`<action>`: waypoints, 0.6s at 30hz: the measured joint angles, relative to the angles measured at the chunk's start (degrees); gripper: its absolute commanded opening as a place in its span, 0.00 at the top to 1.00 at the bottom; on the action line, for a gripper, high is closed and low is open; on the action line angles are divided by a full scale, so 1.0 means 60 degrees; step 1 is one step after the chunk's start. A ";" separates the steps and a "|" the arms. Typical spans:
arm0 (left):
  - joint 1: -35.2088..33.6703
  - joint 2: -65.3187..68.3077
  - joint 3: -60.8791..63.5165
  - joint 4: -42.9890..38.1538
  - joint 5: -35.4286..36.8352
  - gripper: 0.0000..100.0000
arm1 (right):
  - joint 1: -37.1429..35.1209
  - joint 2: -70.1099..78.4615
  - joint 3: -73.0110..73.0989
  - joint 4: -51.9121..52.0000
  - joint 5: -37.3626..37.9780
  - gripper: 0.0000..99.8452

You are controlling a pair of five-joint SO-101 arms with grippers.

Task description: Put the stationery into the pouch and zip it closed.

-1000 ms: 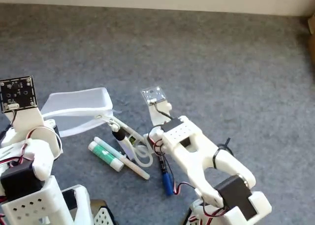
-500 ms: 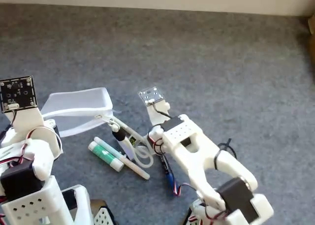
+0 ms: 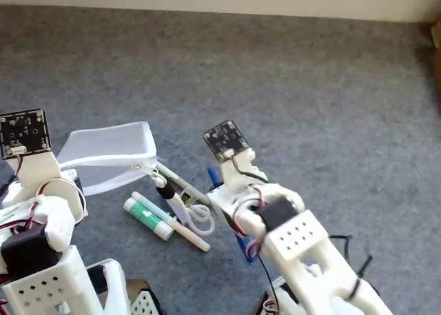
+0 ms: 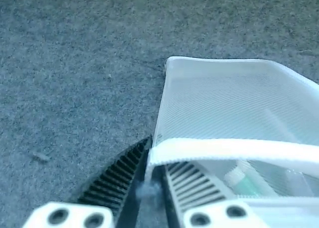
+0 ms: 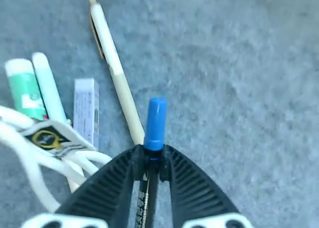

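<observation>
On the grey felt-like table (image 3: pixel 331 87), left of middle in the high view, lies the white mesh pouch (image 3: pixel 110 153), mouth facing the loose stationery. At one corner of that mouth the left gripper (image 4: pixel 152 163) has its fingers clamped on the thick white rim, fabric pinched between them. The left wrist view shows the rim band lifted and the mesh wall standing behind it. A green-and-white stick shows through the mesh; cannot tell if it is inside or just behind.

Beside the stationery pile, on the side away from the pouch, the right gripper (image 5: pixel 152 160) is pinched shut on a blue-capped pen (image 5: pixel 155 122). The cap sticks out past the fingertips and the dark barrel runs back between the fingers. Cannot tell if the pen touches the table.

Loose items lie on the table between the pouch and the right arm:
- a cream pen (image 5: pixel 112 63), long, just beside the blue cap
- a glue stick (image 5: pixel 24 91), green and white
- a pale green stick (image 5: pixel 47 88), side by side with the glue stick
- a small white box (image 5: pixel 85 108), between the sticks and the cream pen
- a looped white cord (image 5: pixel 30 163) with a yellow-black label (image 5: pixel 47 138), lying over the pile
- the white cord's black collar (image 3: pixel 165 189), near the pouch mouth
</observation>
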 measured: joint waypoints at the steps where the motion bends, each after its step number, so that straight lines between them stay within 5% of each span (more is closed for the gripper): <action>1: 0.0000 0.0000 0.0000 0.0000 0.0000 0.99 | 0.0000 -0.0366 0.0029 0.0117 0.0000 0.99; 18: 0.0000 0.0000 0.0044 0.0000 0.0000 0.99 | 0.0000 -0.4923 0.0029 0.0894 -0.0601 0.99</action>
